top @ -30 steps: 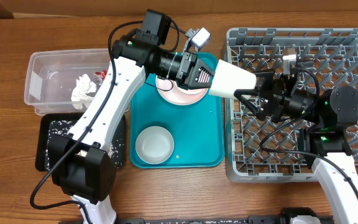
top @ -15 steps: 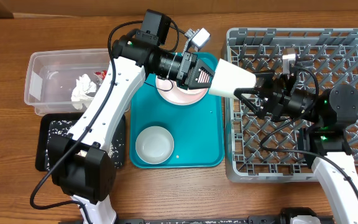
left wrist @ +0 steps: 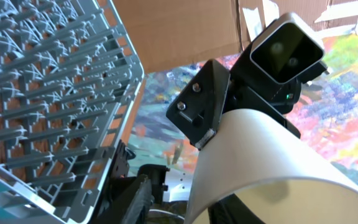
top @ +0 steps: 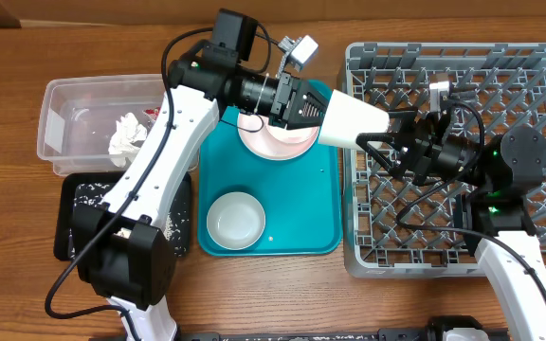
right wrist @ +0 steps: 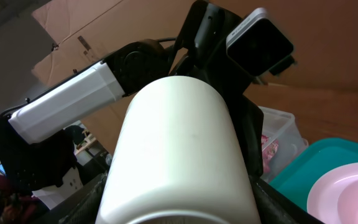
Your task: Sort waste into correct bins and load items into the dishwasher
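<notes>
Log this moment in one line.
handover; white cup in right tool; left tool at cup, grip unclear; plate, bowl on tray

White cup [top: 354, 120] on its side, aloft at grey rack's [top: 538, 57] left edge — pink plate [top: 275, 144], pale bowl [top: 235, 218] upright to its left; crumpled tissue [top: 125, 133] in clear tub [top: 55, 106], rice scraps [top: 88, 194] on black tray [top: 67, 227].

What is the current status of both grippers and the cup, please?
Right gripper clamped on small white cylindrical cup, above edge of grey plastic dish rack. Left gripper at cup's other end, grip unclear. No obstruction seen.
</notes>
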You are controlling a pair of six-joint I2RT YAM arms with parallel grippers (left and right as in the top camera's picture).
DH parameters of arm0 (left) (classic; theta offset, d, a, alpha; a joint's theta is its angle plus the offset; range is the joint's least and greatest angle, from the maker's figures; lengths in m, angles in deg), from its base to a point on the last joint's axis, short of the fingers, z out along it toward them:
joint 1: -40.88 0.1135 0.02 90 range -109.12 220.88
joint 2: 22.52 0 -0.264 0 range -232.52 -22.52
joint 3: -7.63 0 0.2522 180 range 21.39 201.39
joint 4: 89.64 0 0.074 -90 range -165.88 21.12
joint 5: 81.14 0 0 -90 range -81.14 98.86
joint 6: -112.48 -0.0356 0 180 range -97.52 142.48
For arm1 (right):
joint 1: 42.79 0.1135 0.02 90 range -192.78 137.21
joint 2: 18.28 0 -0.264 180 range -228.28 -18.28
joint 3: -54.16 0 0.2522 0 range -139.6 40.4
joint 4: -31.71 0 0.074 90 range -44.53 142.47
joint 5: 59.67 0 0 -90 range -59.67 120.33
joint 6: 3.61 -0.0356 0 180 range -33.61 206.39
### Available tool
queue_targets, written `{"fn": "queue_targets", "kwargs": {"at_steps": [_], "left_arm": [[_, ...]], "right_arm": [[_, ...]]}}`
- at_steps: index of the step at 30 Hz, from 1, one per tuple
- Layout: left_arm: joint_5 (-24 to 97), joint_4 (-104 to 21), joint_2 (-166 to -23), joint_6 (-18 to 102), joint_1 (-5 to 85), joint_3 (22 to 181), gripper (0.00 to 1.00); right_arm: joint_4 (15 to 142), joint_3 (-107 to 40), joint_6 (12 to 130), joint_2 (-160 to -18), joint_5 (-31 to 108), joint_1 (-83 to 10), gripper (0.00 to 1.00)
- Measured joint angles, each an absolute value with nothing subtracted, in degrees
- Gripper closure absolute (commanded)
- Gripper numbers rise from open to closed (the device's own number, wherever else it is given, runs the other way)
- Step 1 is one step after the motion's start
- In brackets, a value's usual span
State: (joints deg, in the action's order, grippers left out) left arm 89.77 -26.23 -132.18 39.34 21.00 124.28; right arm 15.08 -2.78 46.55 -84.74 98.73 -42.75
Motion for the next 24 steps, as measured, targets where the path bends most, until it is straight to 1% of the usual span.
{"fn": "queue_targets", "kwargs": {"at_steps": [5, 8, 13, 17, 20, 24], "left_arm": [[89.6, -29.3, -132.2, 41.5, 22.9, 124.3, 0.61], [88.9, -32.8, -132.2, 43.5, 24.9, 124.3, 0.56], [84.7, -33.7, -132.2, 46.5, 29.3, 124.3, 0.52], [81.3, -33.7, -132.2, 47.3, 31.9, 124.3, 0.50], [79.0, -33.7, -132.2, 47.7, 32.2, 124.3, 0.48], [75.3, -32.6, -132.2, 47.8, 32.2, 124.3, 0.45]], "right_arm": [[16.6, -2.8, 46.7, -84.7, 98.3, -42.8, 0.44], [18.7, -2.8, 46.9, -84.7, 97.2, -42.8, 0.44], [26.7, -2.8, 47.3, -84.7, 92.2, -42.8, 0.44], [35.4, -3.0, 48.9, -84.7, 85.8, -42.8, 0.45], [44.9, -4.2, 51.7, -84.8, 80.0, -42.8, 0.45], [59.4, -9.6, 57.6, -85.1, 70.2, -42.7, 0.45]]}}
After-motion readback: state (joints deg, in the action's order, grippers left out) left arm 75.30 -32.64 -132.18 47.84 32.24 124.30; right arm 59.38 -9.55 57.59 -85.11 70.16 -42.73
